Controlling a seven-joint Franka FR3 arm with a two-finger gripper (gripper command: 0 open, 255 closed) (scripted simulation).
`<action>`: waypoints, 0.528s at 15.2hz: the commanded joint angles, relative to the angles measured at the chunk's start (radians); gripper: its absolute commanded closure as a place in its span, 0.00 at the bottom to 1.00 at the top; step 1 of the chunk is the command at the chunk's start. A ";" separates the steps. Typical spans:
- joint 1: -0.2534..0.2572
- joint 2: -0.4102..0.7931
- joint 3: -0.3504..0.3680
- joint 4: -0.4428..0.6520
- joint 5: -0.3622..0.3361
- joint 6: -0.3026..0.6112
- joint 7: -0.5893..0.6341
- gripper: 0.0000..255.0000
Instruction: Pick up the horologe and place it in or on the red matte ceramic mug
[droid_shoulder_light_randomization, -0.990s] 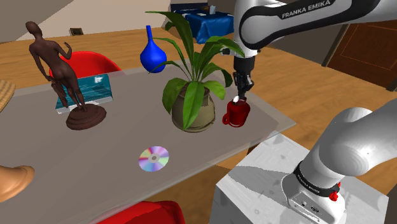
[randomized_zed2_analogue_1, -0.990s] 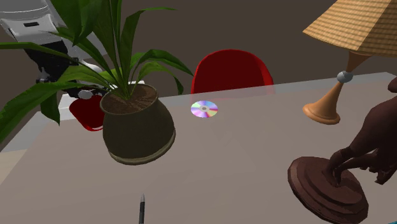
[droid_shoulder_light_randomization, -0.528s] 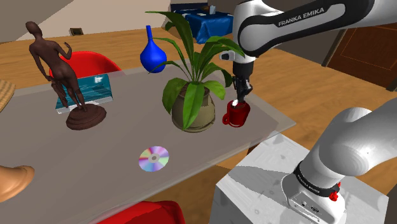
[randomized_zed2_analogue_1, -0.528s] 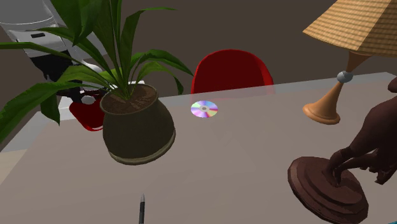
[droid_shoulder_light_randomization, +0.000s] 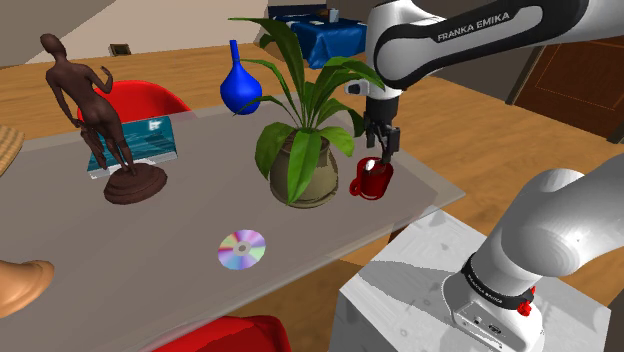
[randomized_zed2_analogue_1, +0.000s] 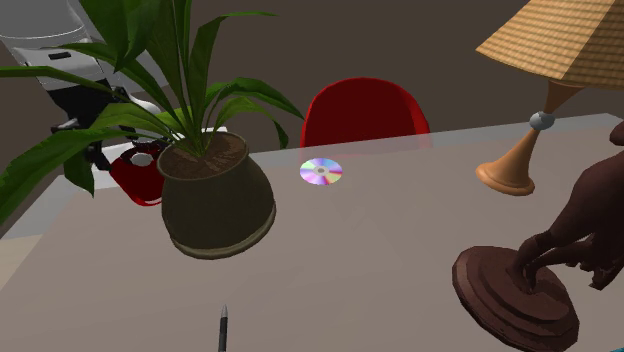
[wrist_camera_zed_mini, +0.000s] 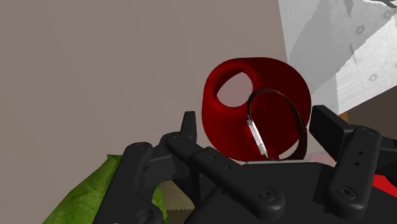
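While the end effector (wrist_camera_zed_mini: 254, 119) hung just above the red mug (wrist_camera_zed_mini: 222, 121), its two black fingers stood spread, one on either side of the horologe (wrist_camera_zed_mini: 256, 135) and, as far as could be judged, pinching nothing. That horologe was a wristwatch, a dark strap loop with a slim silvery case, and it lay across the mug's mouth, so the task looked close to done

Handling call: it looked light, the strap floppy and the case hard and slick. A fresh hold would sit best across the case's narrow sides rather than on the bendy strap. It also looked delicate, so dropping it against a hard rim was worth avoiding. The mug seemed small and easy to tip with a sideways nudge

Out wide, the mug stood near the edge of the smooth grey counter (droid_shoulder_light_randomization: 180, 230), just beside a leafy potted plant (droid_shoulder_light_randomization: 305, 165). A shiny disc (droid_shoulder_light_randomization: 242, 249) lay well apart from it, and a brown figurine (droid_shoulder_light_randomization: 110, 130), a teal book (droid_shoulder_light_randomization: 150, 140) and a blue vase (droid_shoulder_light_randomization: 240, 85) stood further off. A red chair (droid_shoulder_light_randomization: 140, 100) sat behind the counter on a wooden floor (droid_shoulder_light_randomization: 60, 55), and a wicker-shaded lamp (randomized_zed2_analogue_1: 545, 100) stood at the far end
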 joint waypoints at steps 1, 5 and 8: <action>0.000 0.000 0.000 0.000 0.000 0.000 0.000 0.00; 0.001 -0.008 0.001 0.122 0.001 -0.130 0.000 0.00; 0.001 -0.008 0.001 0.122 0.001 -0.130 0.000 0.00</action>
